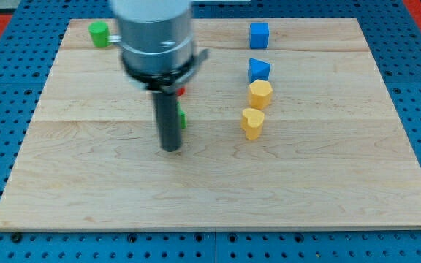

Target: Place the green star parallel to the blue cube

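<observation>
camera view showed the job not yet done, as i judged it: the green star (pixel 182 119) sat mid-board, mostly hidden behind my rod, only a sliver showing at the rod's right edge, while the blue cube (pixel 259 34) stood well apart at the far right. my tip (pixel 170 148) was moving low over the board just beside the star, on its near left side; contact could not be told. there was no pincer on this arm, only the straight dark rod, so nothing could open, close or grip. what was left, i judged, was to push the star right and far until it lined up with the cube. a red block (pixel 181 91) peeked out behind the rod, shape unclear. a green cylinder (pixel 99 33) stood at the far left. right of the rod sat a blue wedge-like block (pixel 259 69), a yellow hexagon (pixel 260 93) and a yellow heart (pixel 252 123) in a row. the blocks looked smooth and matte; the board (pixel 327 183) was pale wood with fine grain.
</observation>
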